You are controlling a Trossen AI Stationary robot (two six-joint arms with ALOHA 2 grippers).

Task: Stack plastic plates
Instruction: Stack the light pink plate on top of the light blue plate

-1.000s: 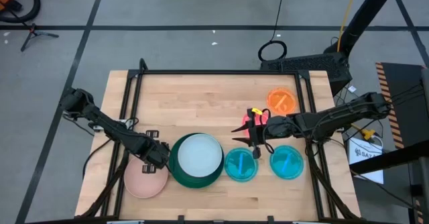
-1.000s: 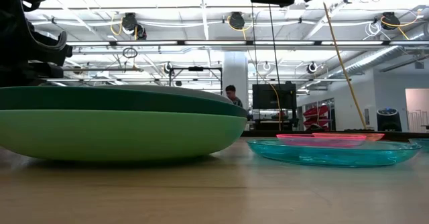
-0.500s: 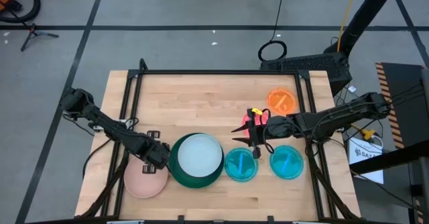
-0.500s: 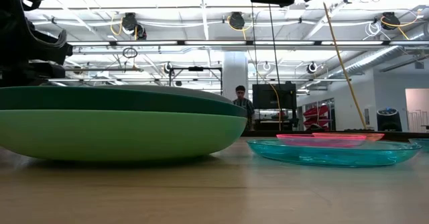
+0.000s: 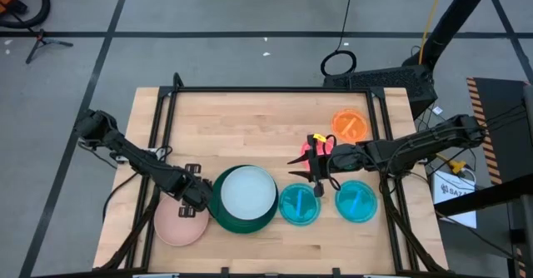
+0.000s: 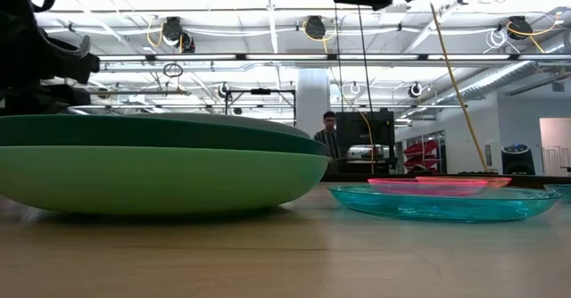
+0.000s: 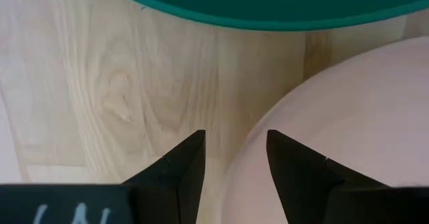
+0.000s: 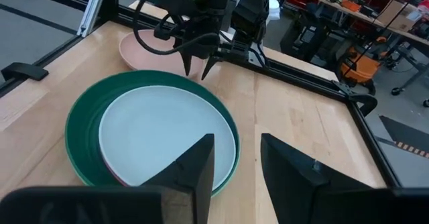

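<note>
A salmon pink plate (image 5: 180, 224) lies flat on the table at the near left. My left gripper (image 7: 234, 142) points down over the plate's far right rim (image 7: 255, 133), open. One finger is over the wood and one over the plate, and no touch shows. Beside it stands a stack (image 5: 244, 198): a light green plate (image 6: 161, 180) at the bottom, dark green (image 8: 80, 127) above it, pale blue (image 8: 164, 133) on top. Two translucent blue plates (image 5: 299, 205) (image 5: 356, 201) lie to the right. My right gripper (image 8: 236, 147) hovers open above the table near a hot pink plate (image 5: 326, 148).
A bright orange plate (image 5: 350, 126) lies at the far right. A black frame (image 5: 275, 90) runs along the table's far edge and sides. Bare wood (image 5: 241, 128) fills the far middle. A person (image 6: 331, 142) stands in the room behind.
My left arm has shifted slightly; my right arm and all plates have kept still. The person in the room behind has walked toward the right in the low view.
</note>
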